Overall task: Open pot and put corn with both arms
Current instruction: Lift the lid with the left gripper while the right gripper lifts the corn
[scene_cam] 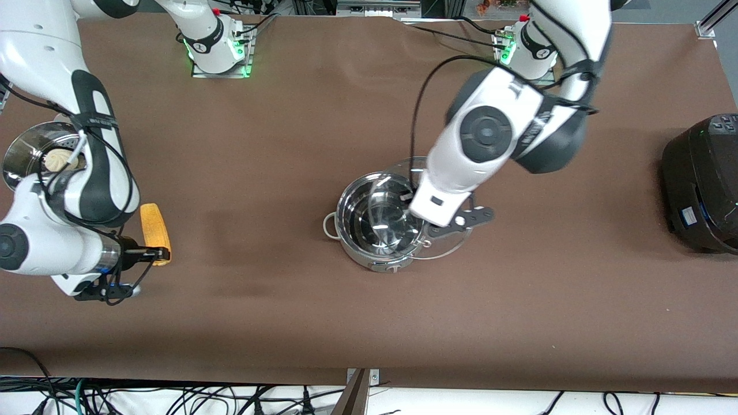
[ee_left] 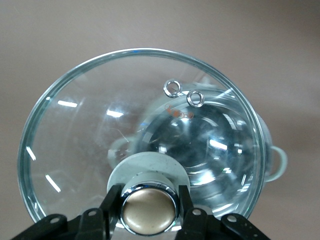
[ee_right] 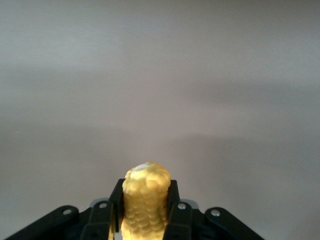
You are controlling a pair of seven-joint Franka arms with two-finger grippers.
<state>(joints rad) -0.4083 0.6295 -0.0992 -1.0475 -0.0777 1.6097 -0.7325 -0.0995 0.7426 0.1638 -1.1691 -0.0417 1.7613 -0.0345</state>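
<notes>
Brown table [scene_cam: 357, 323] carries pot [scene_cam: 375, 227], steamer [scene_cam: 23, 155], cooker [scene_cam: 700, 184].

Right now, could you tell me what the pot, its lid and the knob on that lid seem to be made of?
The pot looks like polished stainless steel: its inside mirrors the lights. The lid appears to be clear glass, since the pot shows through it, with bright glints. The knob, clamped in the left gripper, has a matte tan face in a shiny chrome-like ring; metal or plastic, I cannot say.

Shiny steel pot [scene_cam: 375, 225], clear glass lid [ee_left: 100, 135]
</notes>
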